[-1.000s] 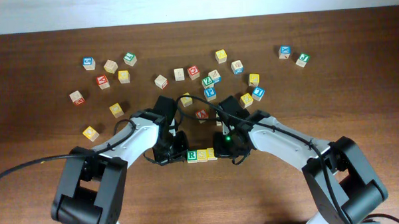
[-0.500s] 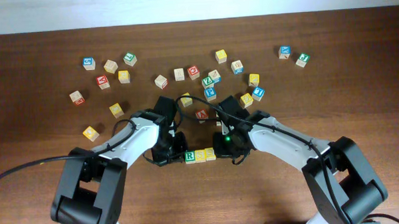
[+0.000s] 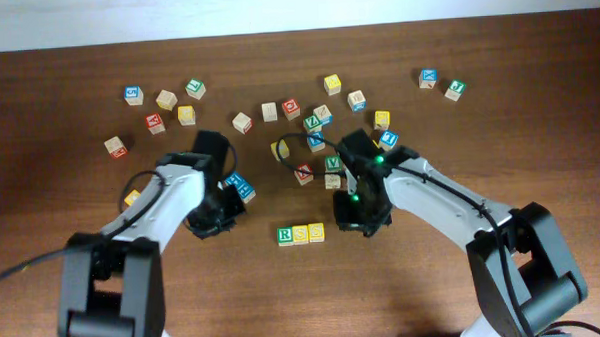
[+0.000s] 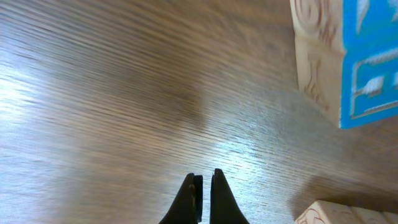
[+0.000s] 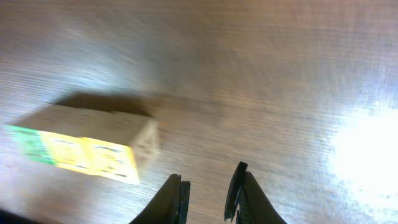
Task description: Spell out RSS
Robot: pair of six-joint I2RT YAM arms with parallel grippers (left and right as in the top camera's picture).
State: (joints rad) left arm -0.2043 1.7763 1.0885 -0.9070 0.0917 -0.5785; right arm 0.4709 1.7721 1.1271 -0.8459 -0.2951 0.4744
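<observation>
Your row of blocks (image 3: pixel 300 234) reads R, S, S, the blocks touching on the desk (image 3: pixel 415 300), between your two hands. Your left hand (image 4: pixel 204 198) is closed on nothing. Your right hand (image 5: pixel 208 198) is slightly parted and empty.

table (image 3: pixel 596 287): dark wood; grain blurred in my wrist views
wall (image 3: pixel 294 9): white strip past the far edge
blue block (image 3: pixel 133 94): far on my left, tan block (image 3: pixel 167 99) just beside it
green block (image 3: pixel 195 89): near the tan one, apart
red block (image 3: pixel 154 122): beside yellow block (image 3: pixel 186 114), small gap
red-top block (image 3: pixel 291 109): far middle, plain block (image 3: pixel 270 111) just beside it
blue-top block (image 3: pixel 429 78): far on my right, near green-top block (image 3: pixel 455 88), well apart from the others
blue-face block (image 4: pixel 357 68): upper right of my left wrist view, pale carved side
block corner (image 4: pixel 348 214): below it, letter unreadable
</observation>
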